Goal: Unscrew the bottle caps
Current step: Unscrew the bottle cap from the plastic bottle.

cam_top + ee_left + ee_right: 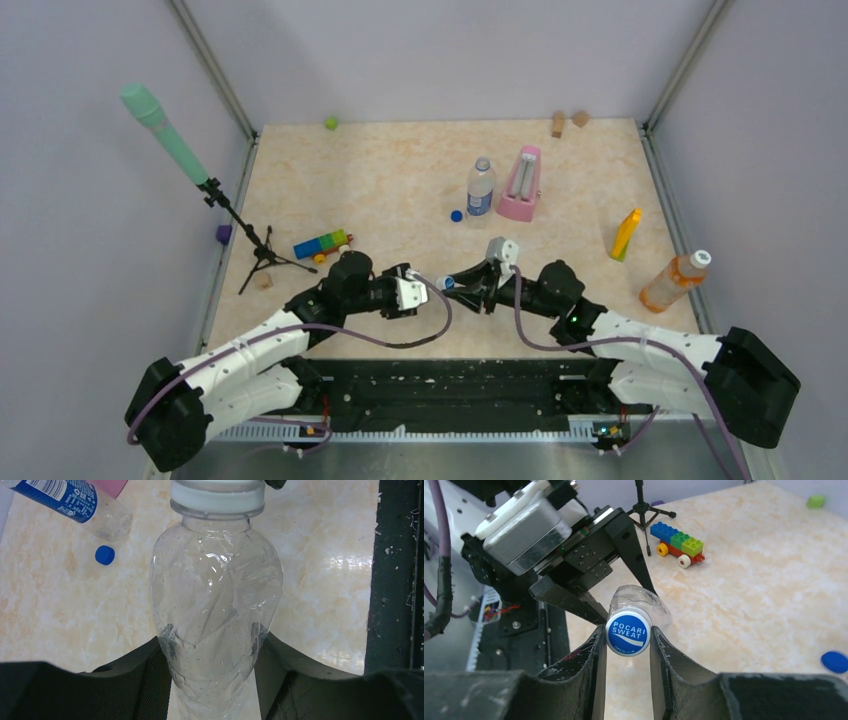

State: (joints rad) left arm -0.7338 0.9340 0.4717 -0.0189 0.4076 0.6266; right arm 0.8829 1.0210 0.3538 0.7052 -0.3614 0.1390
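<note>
The clear bottle (216,580) is held tilted, cap end up, near the near edge of the table (400,180), between the two arms. The left gripper (212,652) is clamped on its body, one finger on each side. The right gripper (627,639) is closed on the cap (628,631), whose printed blue top faces the right wrist camera. A blue cap (105,555) lies loose beside the labelled bottle (481,188). The orange bottle (675,280) lies near the right edge.

Clear plastic bottle (215,595), held: you lose its base under the left wrist view's bottom edge.
White screw cap (217,497): top cut off above.
Blue-labelled clear bottle (65,500): mostly outside top-left corner.
Dark blue round cap (835,661): clipped, right wrist view's right edge.
</note>
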